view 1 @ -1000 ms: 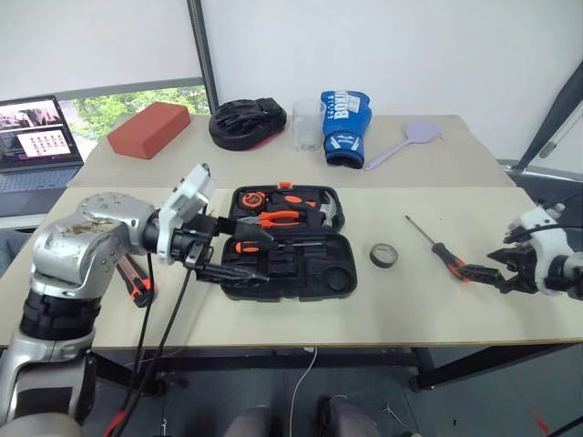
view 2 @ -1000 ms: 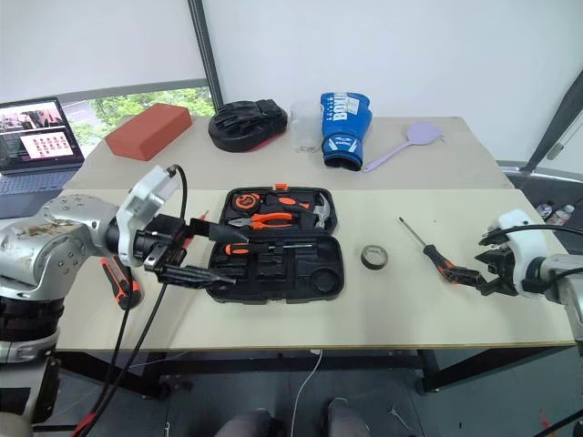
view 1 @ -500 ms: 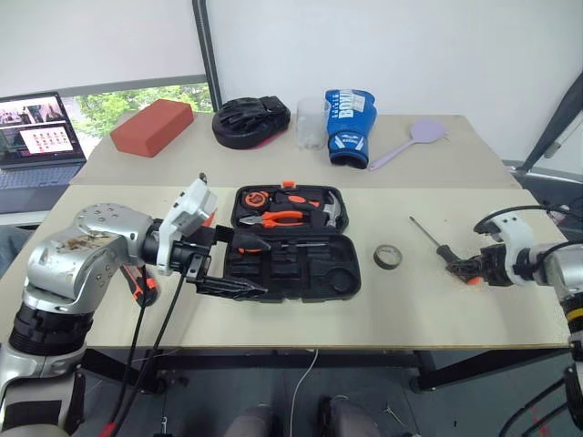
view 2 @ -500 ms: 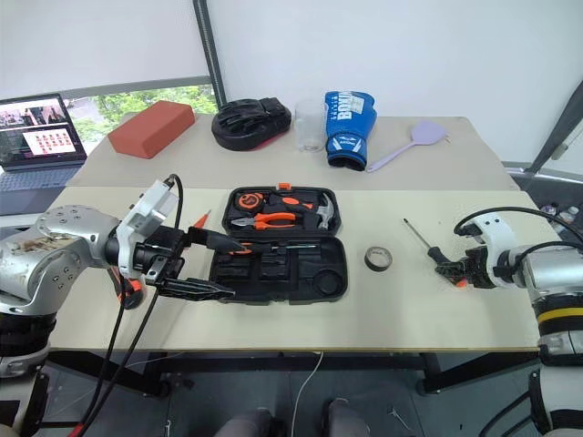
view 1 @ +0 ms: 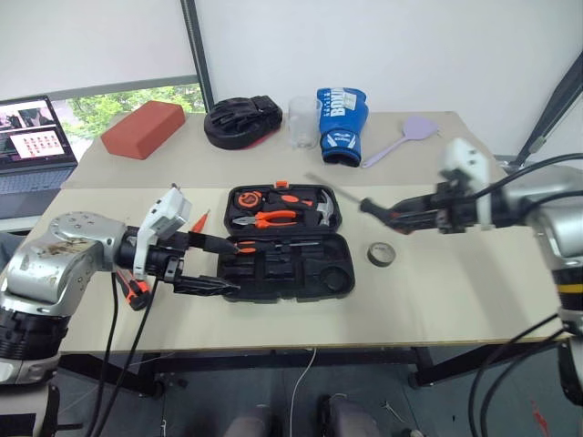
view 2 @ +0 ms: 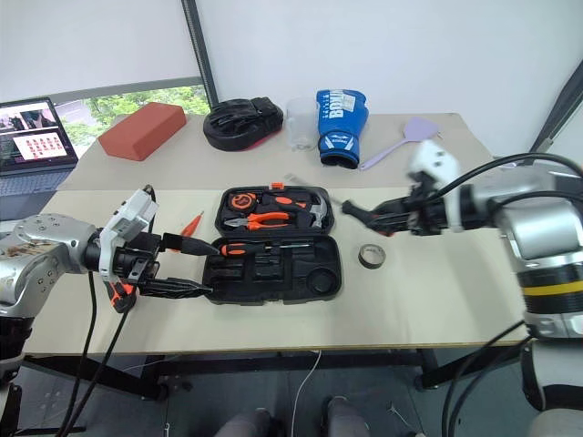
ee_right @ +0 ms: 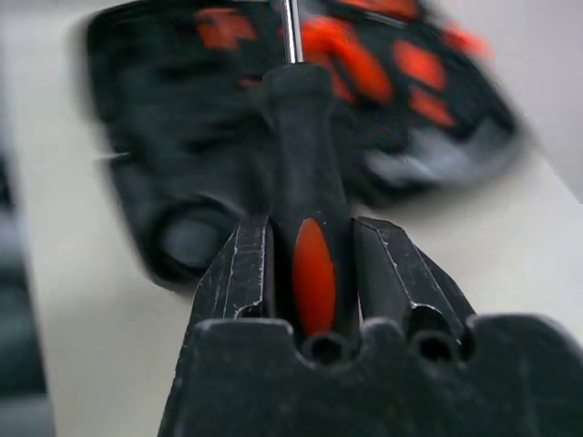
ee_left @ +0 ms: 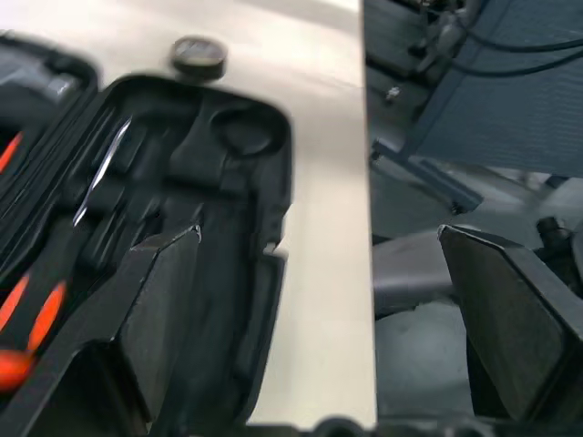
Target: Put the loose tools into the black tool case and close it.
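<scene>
Right end effector (ee_right: pixel 310 264) clamped on screwdriver (ee_right: pixel 305 182) at case's (view 1: pixel 301 278) three o'clock, left end effector (view 1: pixel 211 264) wide open, empty, at its nine o'clock

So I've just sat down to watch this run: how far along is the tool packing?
Roughly midway. Done: one black-and-orange screwdriver lies in the open black plastic tool case. In hand: the right gripper is shut on another black-and-orange screwdriver, in the air near the case. Left: the small dark tape roll and the slim orange tester screwdriver sit on the table; the case isn't closed. The left gripper is open.
</scene>
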